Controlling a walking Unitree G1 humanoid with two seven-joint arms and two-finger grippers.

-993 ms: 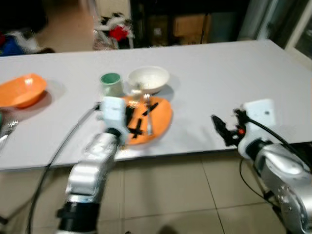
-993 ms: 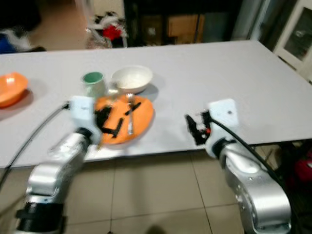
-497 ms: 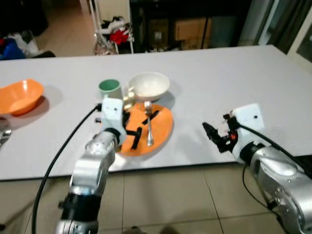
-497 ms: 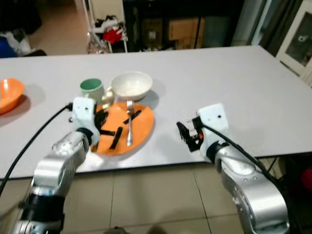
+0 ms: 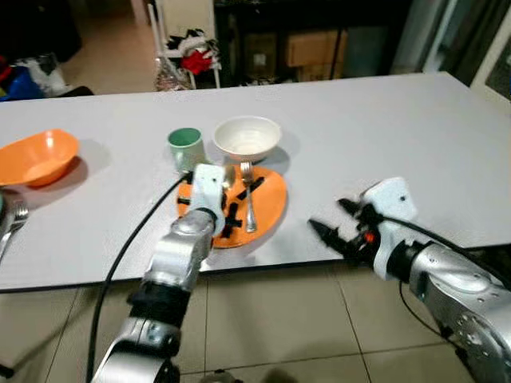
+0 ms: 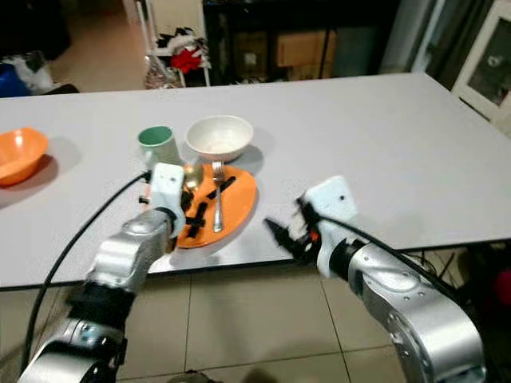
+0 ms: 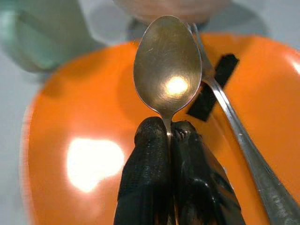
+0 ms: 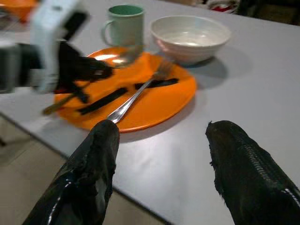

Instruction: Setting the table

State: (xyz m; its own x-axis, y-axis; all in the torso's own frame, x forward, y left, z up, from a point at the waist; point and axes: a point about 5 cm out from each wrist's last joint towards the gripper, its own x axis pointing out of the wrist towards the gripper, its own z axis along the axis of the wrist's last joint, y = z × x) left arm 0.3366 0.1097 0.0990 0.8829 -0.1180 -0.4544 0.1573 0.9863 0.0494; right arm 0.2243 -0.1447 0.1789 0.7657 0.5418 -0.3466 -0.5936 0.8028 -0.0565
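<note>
An orange plate (image 5: pixel 270 203) lies near the table's front edge with a fork (image 5: pixel 249 203) and black strips (image 5: pixel 254 186) on it. Behind it stand a white bowl (image 5: pixel 247 136) and a green mug (image 5: pixel 185 144). My left gripper (image 5: pixel 221 191) hovers over the plate's left part, shut on the neck of a metal spoon (image 7: pixel 167 65), whose bowl points toward the white bowl. My right gripper (image 5: pixel 336 225) is open just above the table's front edge, to the right of the plate, with nothing between its fingers (image 8: pixel 96 154).
An orange bowl (image 5: pixel 36 156) sits at the table's far left, with a metal utensil (image 5: pixel 11 221) near the left edge. The grey table (image 5: pixel 399 136) stretches bare to the right. Tiled floor lies below the front edge; boxes and clutter stand behind the table.
The camera has shifted. My left gripper has come in further over the plate with the spoon. My right gripper has moved left along the front edge, closer to the plate.
</note>
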